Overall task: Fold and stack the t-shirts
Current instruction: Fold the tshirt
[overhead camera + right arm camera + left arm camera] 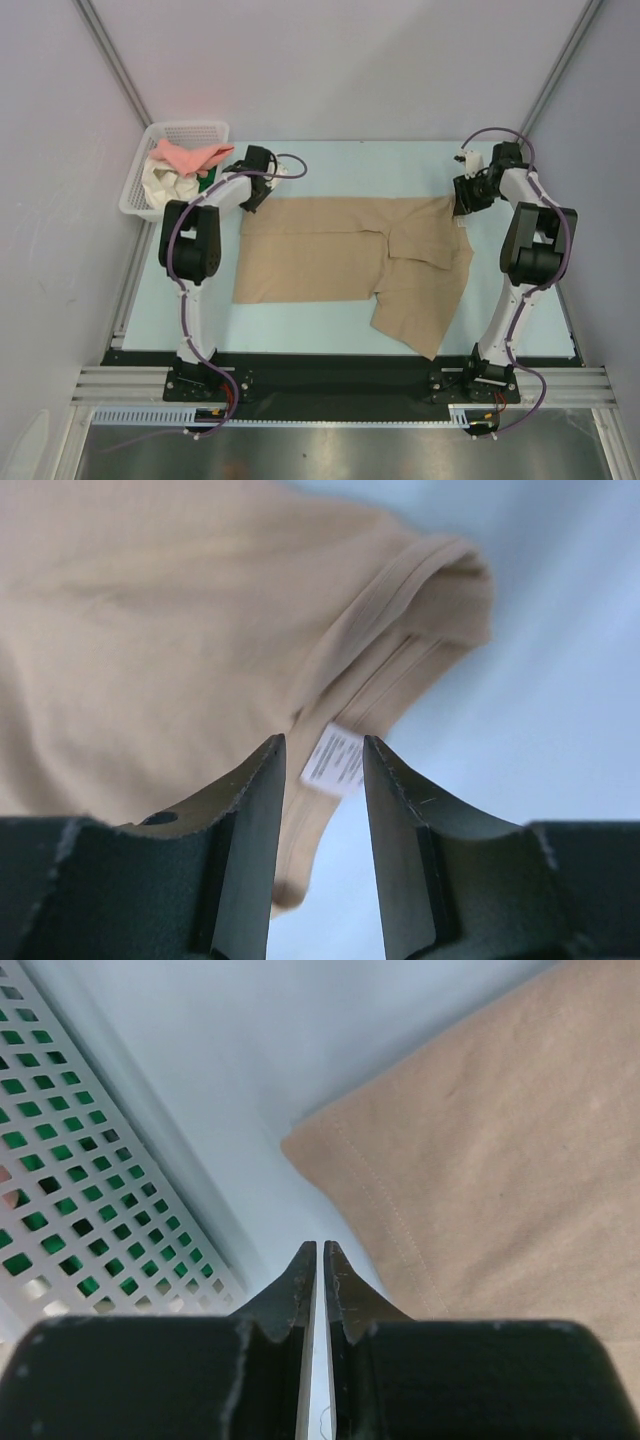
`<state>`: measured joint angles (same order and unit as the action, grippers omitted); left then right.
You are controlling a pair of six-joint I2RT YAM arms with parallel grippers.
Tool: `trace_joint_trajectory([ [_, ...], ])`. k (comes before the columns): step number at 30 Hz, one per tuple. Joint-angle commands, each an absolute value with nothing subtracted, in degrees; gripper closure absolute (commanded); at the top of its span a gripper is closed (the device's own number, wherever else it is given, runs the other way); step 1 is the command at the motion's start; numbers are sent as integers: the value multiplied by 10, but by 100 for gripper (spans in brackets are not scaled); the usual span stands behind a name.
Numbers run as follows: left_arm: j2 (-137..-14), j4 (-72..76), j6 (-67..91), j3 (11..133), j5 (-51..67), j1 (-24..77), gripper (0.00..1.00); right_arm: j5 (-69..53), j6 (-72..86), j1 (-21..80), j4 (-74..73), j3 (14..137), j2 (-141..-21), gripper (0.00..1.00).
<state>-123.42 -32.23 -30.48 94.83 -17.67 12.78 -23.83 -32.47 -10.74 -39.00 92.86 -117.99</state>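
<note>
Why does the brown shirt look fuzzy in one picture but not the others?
Right wrist view: the tan t-shirt and its white tag are blurry, likely because the right hand is moving fast. Left wrist view: its stitching is crisp. Top view: sharp and evenly lit.

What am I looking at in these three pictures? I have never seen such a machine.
Two robot arms stand bolted at the near edge of the table. One picture looks down from above; the other two come from a camera on each wrist, so dark fingers show at the bottom. A tan t-shirt lies spread on the pale blue table. A white basket at the far left holds pink, cream and green cloth. The left gripper is shut, beside a shirt corner. The right gripper is open above the collar, its white label showing between the fingers. Nothing is held.
</note>
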Motion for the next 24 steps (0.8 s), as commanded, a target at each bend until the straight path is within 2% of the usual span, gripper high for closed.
trace_joint_trajectory([
  [1, -1256, -317, -316, 975, -193, 124, 90, -226, -302, -104, -367, 989, -1220, 58],
  [13, -1306, -315, -335, 1004, -209, 125, 90, -199, -301, -89, -363, 1056, -1302, 58],
  [18, -1343, -341, -332, 1049, -210, 125, 90, -157, -294, -86, -341, 1057, -1322, 69],
  [24, -1414, -395, -333, 1159, -214, 124, 91, -134, -300, -87, -331, 1086, -1353, 77],
])
